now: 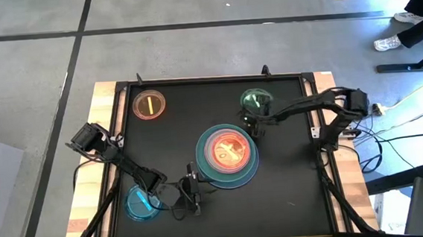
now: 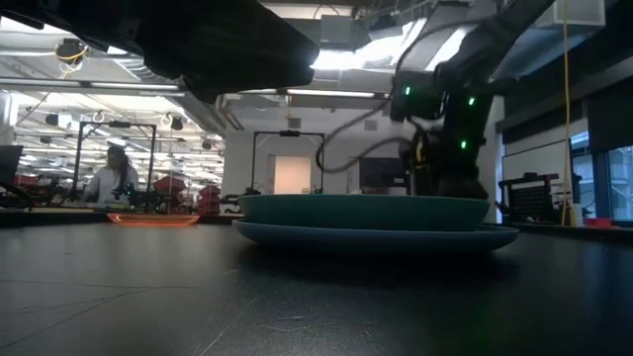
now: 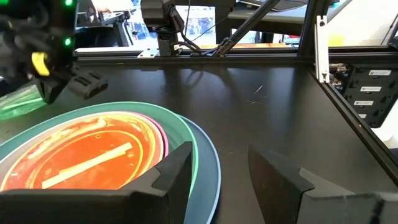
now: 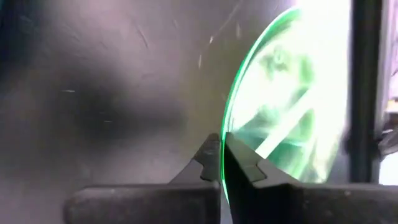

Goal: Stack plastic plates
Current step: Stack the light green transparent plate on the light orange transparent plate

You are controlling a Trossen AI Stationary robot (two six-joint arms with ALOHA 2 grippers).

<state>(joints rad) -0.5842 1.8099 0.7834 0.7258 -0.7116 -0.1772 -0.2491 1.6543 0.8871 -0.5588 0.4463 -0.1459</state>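
Note:
A stack of plates (image 1: pixel 229 156) sits mid-table: a light blue dish at the bottom, then teal, with pink and pale rims above and an orange small plate (image 3: pixel 87 158) on top. My left gripper (image 1: pixel 192 178) is open at the stack's near-left rim, its fingers (image 3: pixel 174 171) level beside the rim and touching nothing. My right gripper (image 1: pixel 251 123) is shut on the green translucent plate (image 1: pixel 256 100), just beyond the stack. An amber plate (image 1: pixel 149 106) lies flat at the far left. A cyan plate (image 1: pixel 139 204) lies near the left arm. My right gripper pinches the green plate's rim (image 4: pixel 222 152) between its two fingers, on the edge nearest the stack. The fingers (image 4: pixel 249 168) come from above, pointing down at the rim. Whether the plate is raised off the table cannot be told.
The black mat has free room to the right of the stack and along the near edge. A raised frame (image 1: pixel 311 104) borders the mat, with wooden table edges outside it. In the low view, a person (image 2: pixel 111 178) sits far behind the table.

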